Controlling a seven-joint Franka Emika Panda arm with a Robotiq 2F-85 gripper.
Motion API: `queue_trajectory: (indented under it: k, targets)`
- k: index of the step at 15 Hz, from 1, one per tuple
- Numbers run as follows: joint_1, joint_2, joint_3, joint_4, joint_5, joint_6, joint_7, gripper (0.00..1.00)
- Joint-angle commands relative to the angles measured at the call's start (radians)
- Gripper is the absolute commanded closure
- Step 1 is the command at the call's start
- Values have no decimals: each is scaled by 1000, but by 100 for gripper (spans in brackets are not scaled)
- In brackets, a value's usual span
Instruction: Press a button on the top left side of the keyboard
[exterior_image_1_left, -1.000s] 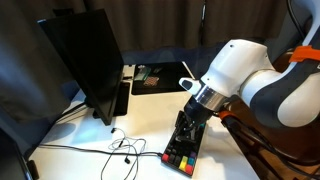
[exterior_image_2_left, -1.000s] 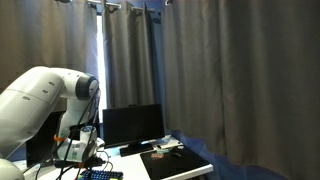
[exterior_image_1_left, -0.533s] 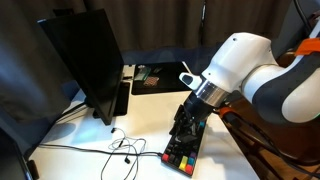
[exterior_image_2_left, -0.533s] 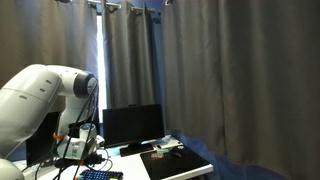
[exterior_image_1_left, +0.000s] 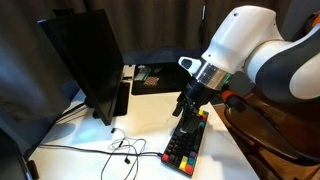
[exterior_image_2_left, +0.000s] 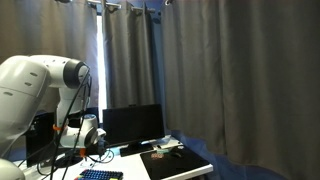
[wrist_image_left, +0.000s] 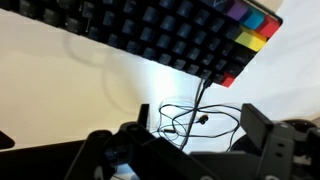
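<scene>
The keyboard (exterior_image_1_left: 188, 141) is a compact black one with red, orange, yellow, green and blue border keys. It lies on the white table near the front edge and also shows low in an exterior view (exterior_image_2_left: 100, 175). In the wrist view it fills the top of the picture (wrist_image_left: 150, 28), its coloured end at the right. My gripper (exterior_image_1_left: 184, 106) hangs above the keyboard's far end, not touching it. In the wrist view its fingers (wrist_image_left: 198, 120) stand apart with nothing between them but the table and a cable below.
A large black monitor (exterior_image_1_left: 85, 60) stands on the left of the white table (exterior_image_1_left: 150, 115). A black mouse mat (exterior_image_1_left: 155, 78) lies at the back. Thin black earphone cables (exterior_image_1_left: 120, 150) lie loose left of the keyboard. Dark curtains hang behind.
My gripper has risen from the keyboard's keys and now hangs higher above its far end. The keyboard has not moved.
</scene>
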Motion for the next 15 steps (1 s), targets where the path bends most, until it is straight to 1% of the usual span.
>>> queue_trajectory:
  k: [1,4,7,11,15]
  targets:
    - [1,-118,1,-16,-3,-180,54,0]
    - [-3,-181,7,-3,-7,-330,69,0]
    - [-13,-230,23,5,4,-442,60,0]
    - [-24,-284,50,1,40,-505,26,0]
    - [-26,-337,59,-20,60,-514,15,0]
